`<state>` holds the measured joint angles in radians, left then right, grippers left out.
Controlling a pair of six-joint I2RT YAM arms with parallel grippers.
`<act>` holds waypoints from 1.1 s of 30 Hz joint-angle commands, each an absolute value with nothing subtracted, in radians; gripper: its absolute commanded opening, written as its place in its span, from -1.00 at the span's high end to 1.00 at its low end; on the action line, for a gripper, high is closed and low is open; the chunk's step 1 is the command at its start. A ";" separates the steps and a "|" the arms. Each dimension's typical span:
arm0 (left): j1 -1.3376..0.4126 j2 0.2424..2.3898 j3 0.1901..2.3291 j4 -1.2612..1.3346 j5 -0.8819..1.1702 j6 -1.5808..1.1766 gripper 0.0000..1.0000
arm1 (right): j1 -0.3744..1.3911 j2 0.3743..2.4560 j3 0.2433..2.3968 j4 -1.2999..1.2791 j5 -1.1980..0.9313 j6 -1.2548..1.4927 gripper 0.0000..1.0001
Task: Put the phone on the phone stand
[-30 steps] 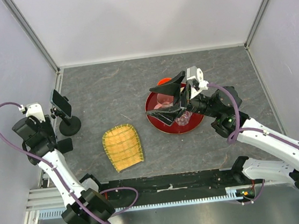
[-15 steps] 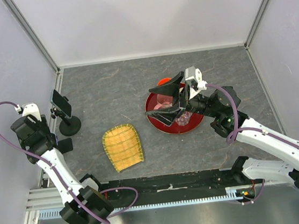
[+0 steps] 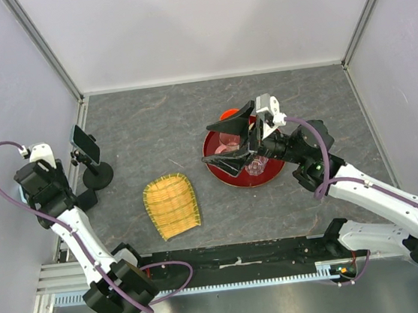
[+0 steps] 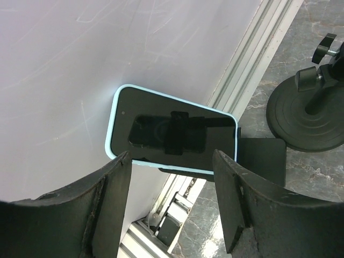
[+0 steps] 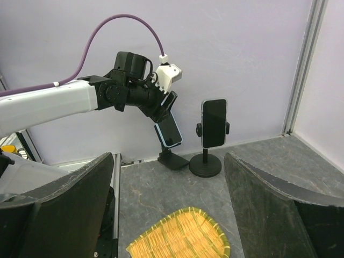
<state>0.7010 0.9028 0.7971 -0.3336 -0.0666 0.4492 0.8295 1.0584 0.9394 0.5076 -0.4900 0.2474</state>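
Observation:
A phone in a light-blue case (image 4: 172, 133) leans on a phone stand with a square black foot (image 4: 263, 161), hard against the left wall. My left gripper (image 4: 172, 158) is open just short of the phone's lower edge, its fingers (image 4: 107, 183) off the case with nothing between them. The right wrist view shows that phone (image 5: 168, 129) on its stand (image 5: 173, 160) below the left gripper (image 5: 164, 110). My right gripper (image 3: 233, 140) hangs open and empty over a red tray (image 3: 246, 183).
A second dark phone (image 3: 85, 144) is clamped upright on a round-based stand (image 3: 98, 177) right of the first. A yellow woven mat (image 3: 171, 204) lies at the table's middle front. Clear glasses (image 3: 256, 168) stand in the red tray. Aluminium rails edge the left side.
My left arm has drawn back a little towards the left wall, away from the stands. The right arm has barely shifted.

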 commanded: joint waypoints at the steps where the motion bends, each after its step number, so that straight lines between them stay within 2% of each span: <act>1: 0.695 0.874 0.787 -0.259 -0.085 0.353 -0.35 | 0.836 1.066 0.963 0.545 -0.500 0.239 -0.81; 6: 0.660 0.757 0.747 -0.245 -0.236 -0.091 -0.32 | 0.836 1.069 0.968 0.535 -0.497 0.230 -0.80; 10: 0.661 0.773 0.758 -0.372 -0.272 -0.299 -0.40 | 0.836 1.066 0.971 0.529 -0.502 0.232 -0.81; 15: 0.661 0.767 0.744 -0.344 -0.167 -0.376 -0.48 | 0.841 1.066 0.976 0.522 -0.505 0.222 -0.80; 19: 0.663 0.732 0.660 -0.324 -0.218 -0.394 -0.50 | 0.841 1.068 0.974 0.522 -0.509 0.221 -0.80; 25: 0.672 0.614 0.462 -0.160 -0.256 -0.365 -0.52 | 0.818 1.065 0.969 0.520 -0.523 0.225 -0.80; 33: 0.692 0.627 0.405 -0.040 -0.230 -0.367 -0.53 | 0.798 1.092 0.980 0.511 -0.538 0.233 -0.79</act>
